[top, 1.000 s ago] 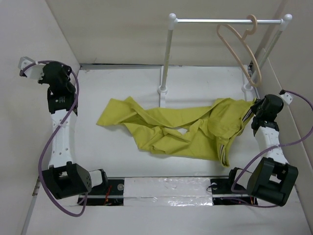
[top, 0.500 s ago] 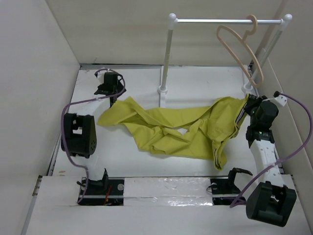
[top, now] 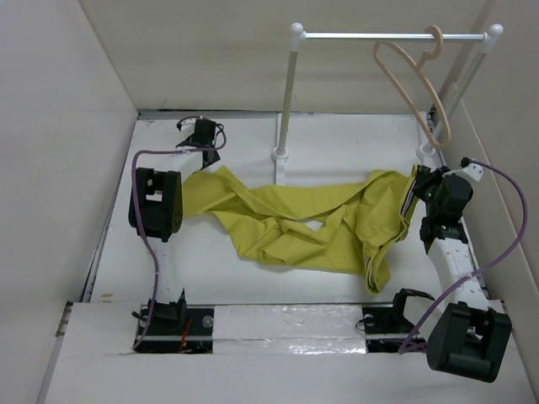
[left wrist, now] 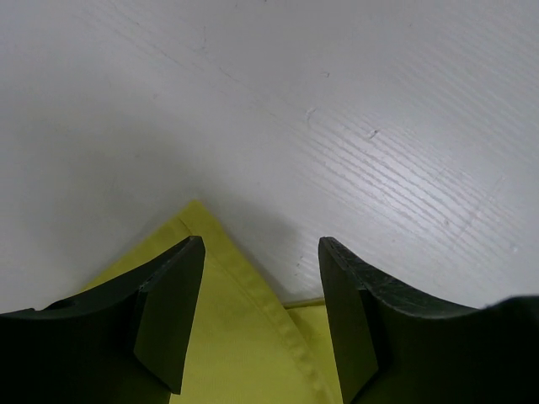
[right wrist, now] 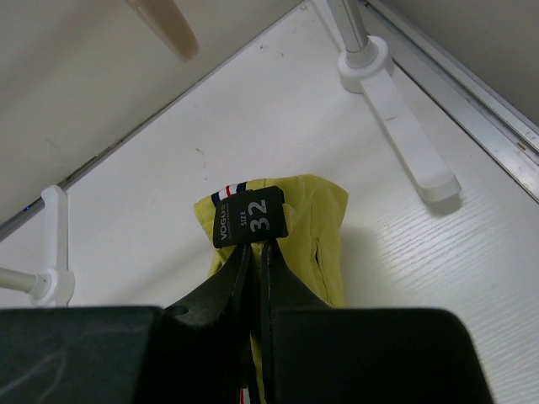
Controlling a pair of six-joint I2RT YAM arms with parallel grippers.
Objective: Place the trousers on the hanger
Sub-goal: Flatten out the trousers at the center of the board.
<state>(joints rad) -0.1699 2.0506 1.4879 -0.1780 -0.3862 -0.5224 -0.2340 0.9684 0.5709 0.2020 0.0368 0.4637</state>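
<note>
A white desk (top: pixel 194 273) with a faint grain is shown. Yellow-green trousers (top: pixel 295 223) are spread crumpled across its middle, the legs laid toward the left. A white rail stand (top: pixel 285 93) is set on its far part.

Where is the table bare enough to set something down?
Bare table: the near strip between the trousers and the arm bases, and the far strip between the two feet of the rail stand. Crowded: the right edge, where the right gripper pinches the waistband beside the stand's foot, and the far-left corner, where the open left gripper is at a trouser-leg end.
</note>
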